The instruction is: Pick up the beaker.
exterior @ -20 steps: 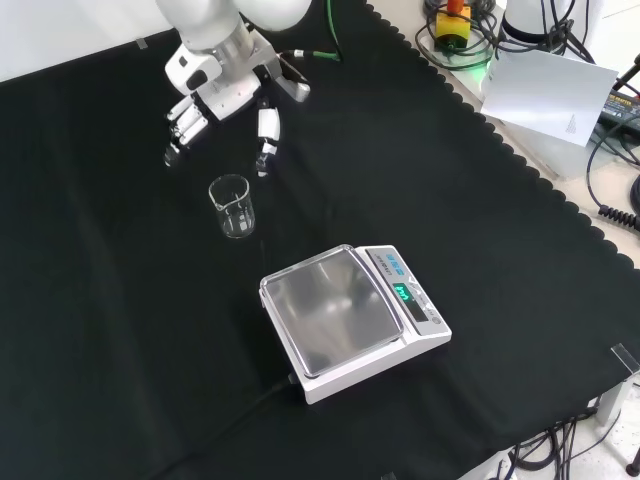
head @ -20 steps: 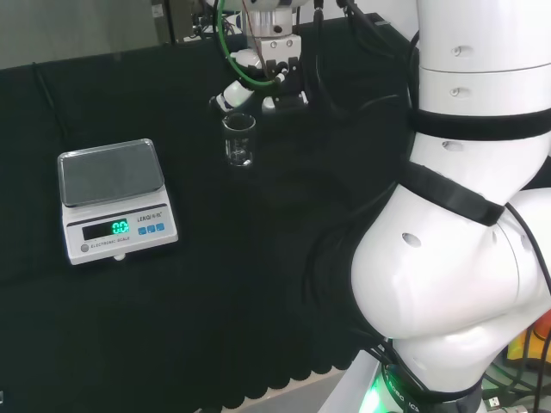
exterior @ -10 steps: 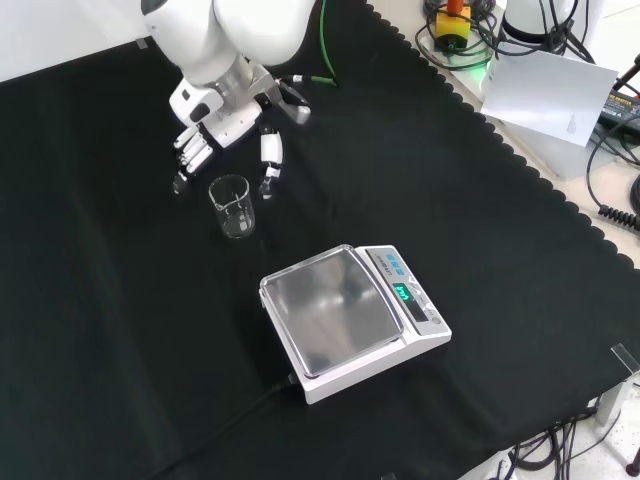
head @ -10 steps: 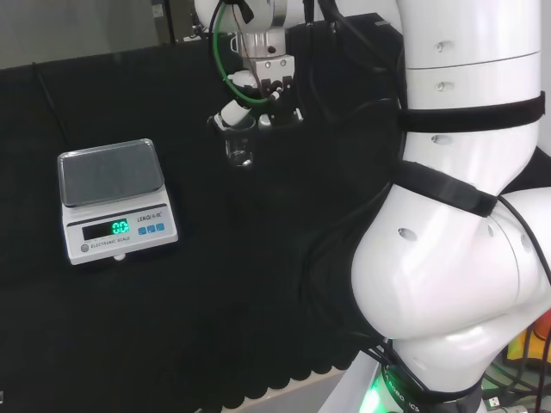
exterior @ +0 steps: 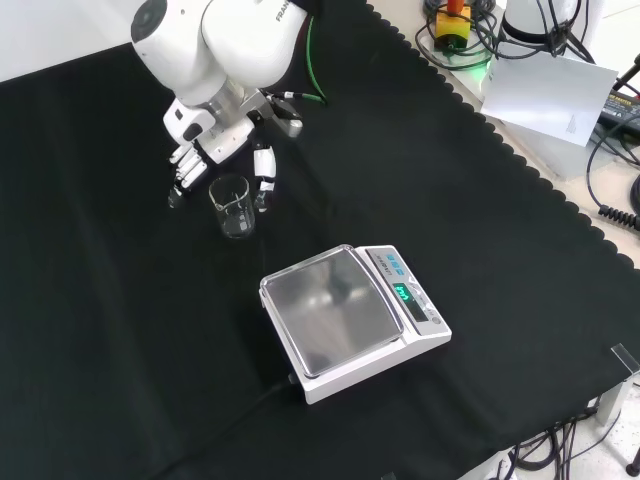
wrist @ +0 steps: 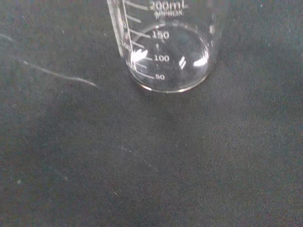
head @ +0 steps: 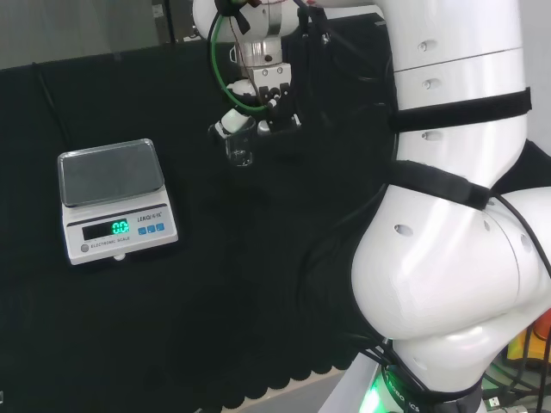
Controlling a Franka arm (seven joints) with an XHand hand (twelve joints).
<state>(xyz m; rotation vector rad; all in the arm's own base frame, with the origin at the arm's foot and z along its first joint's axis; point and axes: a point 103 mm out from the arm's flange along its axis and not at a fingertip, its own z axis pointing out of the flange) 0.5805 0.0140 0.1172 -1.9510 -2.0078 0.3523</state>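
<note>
Scale [exterior: 352, 318] near and right of beaker [exterior: 231, 205] in front view, well apart; upright on cloth [exterior: 450, 200], between fingers [exterior: 183, 180] and thumb [exterior: 264, 178]; hand [exterior: 215, 145] spread, gripping nothing.

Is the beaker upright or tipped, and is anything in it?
Upright and empty: the beaker stands on its base on the cloth, rim up, and its bottom shows clear.

A robotics lab. A tabletop [exterior: 480, 200] draped in black cloth carries a digital scale [exterior: 350, 320] and a clear glass beaker [exterior: 231, 206] with volume marks. A white robot arm [head: 456, 215] stands over it; loose cables [exterior: 610, 140] and equipment crowd the table's edge.
</note>
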